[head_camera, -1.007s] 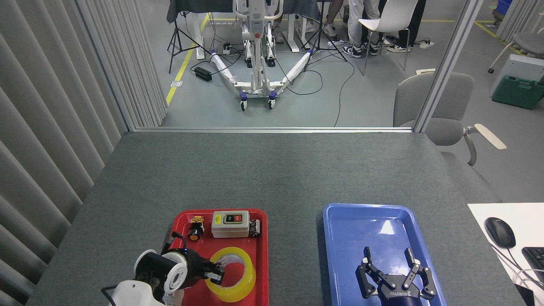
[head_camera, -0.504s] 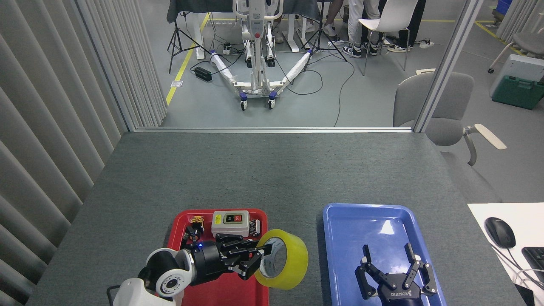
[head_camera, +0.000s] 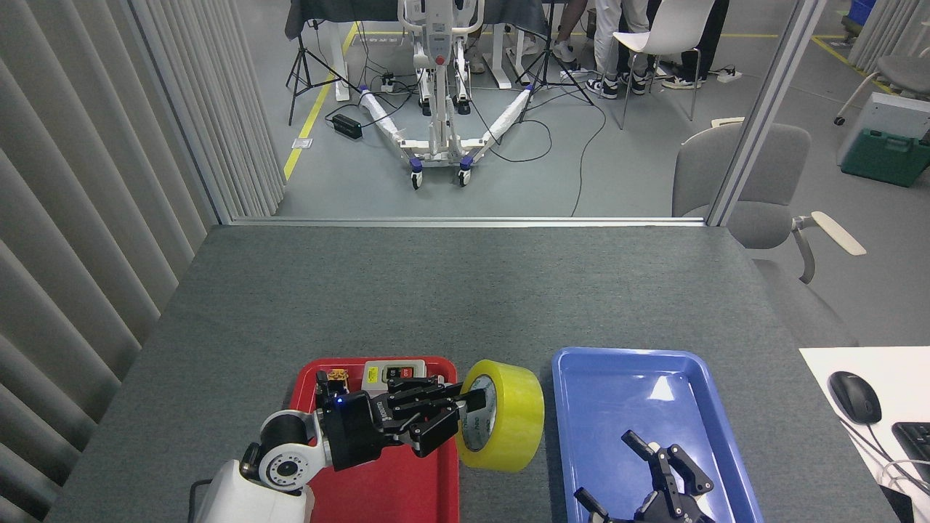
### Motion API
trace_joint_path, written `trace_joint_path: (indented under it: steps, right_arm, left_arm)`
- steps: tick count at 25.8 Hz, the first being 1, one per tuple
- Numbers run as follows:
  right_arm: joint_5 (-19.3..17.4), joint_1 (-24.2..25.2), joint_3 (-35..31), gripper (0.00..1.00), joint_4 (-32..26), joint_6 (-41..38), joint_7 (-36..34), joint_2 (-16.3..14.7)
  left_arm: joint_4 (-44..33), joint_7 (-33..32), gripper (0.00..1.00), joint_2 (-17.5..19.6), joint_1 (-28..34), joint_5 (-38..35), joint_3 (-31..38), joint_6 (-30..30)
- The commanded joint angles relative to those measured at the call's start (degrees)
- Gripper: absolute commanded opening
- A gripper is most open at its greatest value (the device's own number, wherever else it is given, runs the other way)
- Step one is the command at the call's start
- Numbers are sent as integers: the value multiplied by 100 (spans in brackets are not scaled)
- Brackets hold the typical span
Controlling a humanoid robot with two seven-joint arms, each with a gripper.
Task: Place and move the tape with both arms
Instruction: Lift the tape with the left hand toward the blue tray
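The left gripper (head_camera: pixel 465 408) is pinching the tape (head_camera: pixel 503 425) upright, left of the right gripper (head_camera: pixel 639 483), whose fingers are already open.

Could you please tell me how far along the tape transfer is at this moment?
Done: the tape is out of the red tray, gripped by the left end effector and held on edge over the gap between the trays. In hand: carrying it toward the blue tray, where the right end effector is moving, open. Left: setting it down or handing it over.
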Motion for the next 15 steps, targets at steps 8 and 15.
trace_joint_path:
  steps: [8, 15]
  right_arm:
    - [387, -35, 399, 100, -383, -311, -102, -17]
    - [404, -35, 530, 100, -480, -311, -102, 45]
  left_arm:
    - [429, -1, 0, -221, -21, 173, 1, -7]
    - [482, -1, 0, -379, -21, 164, 1, -7]
